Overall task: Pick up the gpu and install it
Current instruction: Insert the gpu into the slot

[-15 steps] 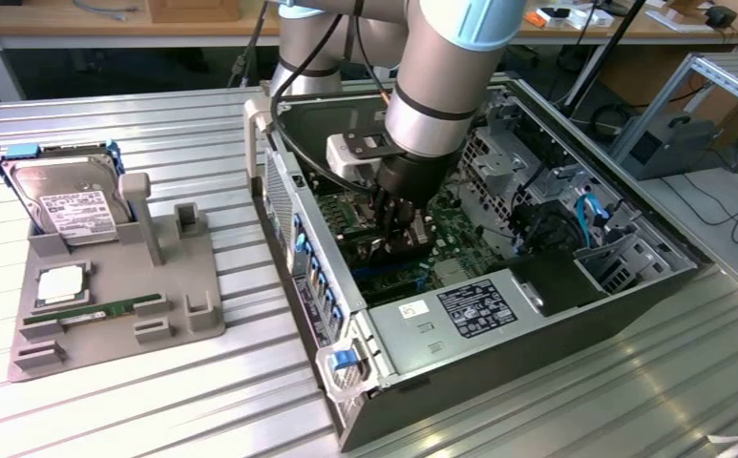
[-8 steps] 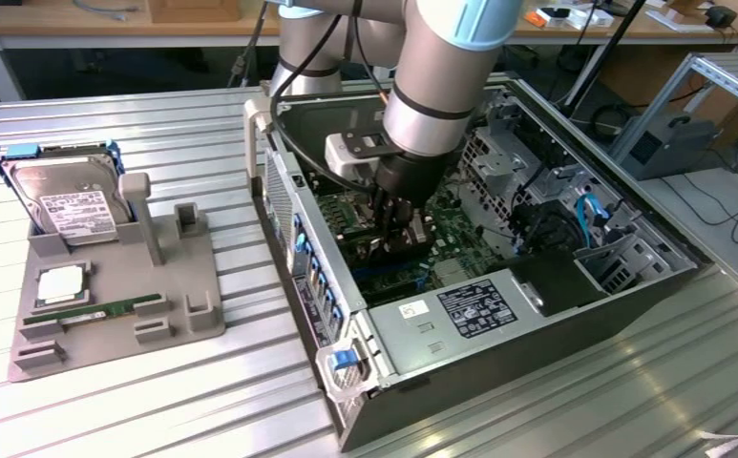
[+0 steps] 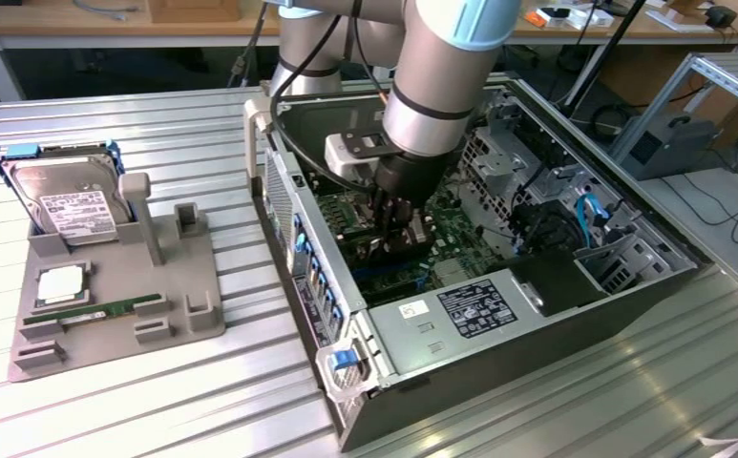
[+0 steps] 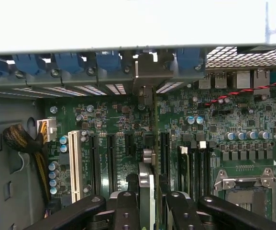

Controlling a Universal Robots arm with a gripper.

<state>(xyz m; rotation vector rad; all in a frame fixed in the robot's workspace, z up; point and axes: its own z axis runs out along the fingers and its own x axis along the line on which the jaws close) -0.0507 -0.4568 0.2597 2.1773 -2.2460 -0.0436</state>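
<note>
I see the gpu (image 4: 146,184) edge-on between my fingers (image 4: 126,208), a thin card running toward the case's rear wall, its silver bracket (image 4: 145,81) up against the rear slot openings. My gripper (image 4: 149,197) is shut on it. The card stands upright over the black expansion slots of the green motherboard (image 4: 123,120); I cannot tell whether its lower edge sits in a slot. In the exterior view my gripper (image 3: 390,227) reaches down into the open computer case (image 3: 471,310), with the dark gpu (image 3: 388,253) below it, low over the board.
A white slot (image 4: 74,165), a yellow-sleeved cable bundle (image 4: 23,141) and the processor socket (image 4: 245,184) flank the card. On the exterior view's left, a grey fixture (image 3: 184,305) holds a hard drive (image 3: 73,205) and a green memory stick (image 3: 101,310).
</note>
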